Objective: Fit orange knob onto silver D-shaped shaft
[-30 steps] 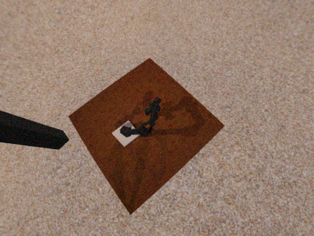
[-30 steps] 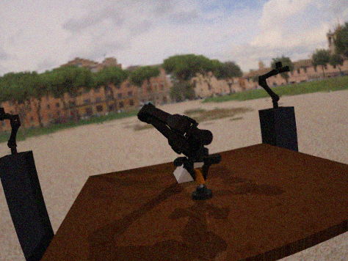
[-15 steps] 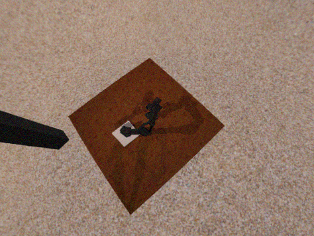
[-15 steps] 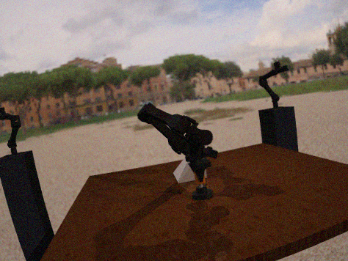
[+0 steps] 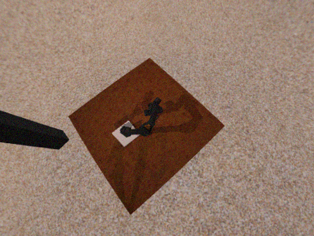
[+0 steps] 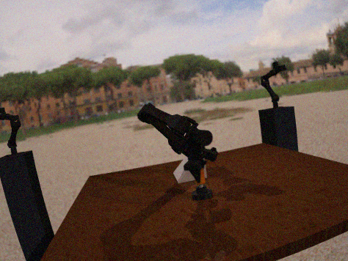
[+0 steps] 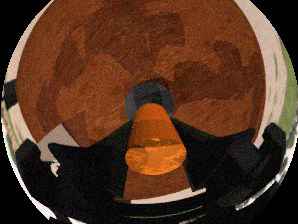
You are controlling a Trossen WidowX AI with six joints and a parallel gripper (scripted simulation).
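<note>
My gripper [image 6: 201, 171] [image 7: 154, 127] is shut on the orange knob [image 6: 203, 177] [image 7: 155, 159], with a black finger on either side of it. The knob stands about upright over the round dark pedestal [image 6: 202, 193] [image 7: 131, 102]. In the exterior view a short greyish bit, apparently the silver shaft [image 6: 201, 185], shows between the knob's lower end and the pedestal. In the wrist view the knob hides the shaft and much of the pedestal's near side. The knob's hole and both flat sides are hidden. In the top view the arm hides knob and pedestal.
The brown table [image 5: 132, 179] [image 6: 154, 220] [image 7: 100, 100] carries the arm's pale base block [image 5: 124, 142] [image 6: 182, 176], behind the gripper in the exterior view. Dark pillars [image 6: 22, 198] [image 6: 277, 126] with small arms stand off the table.
</note>
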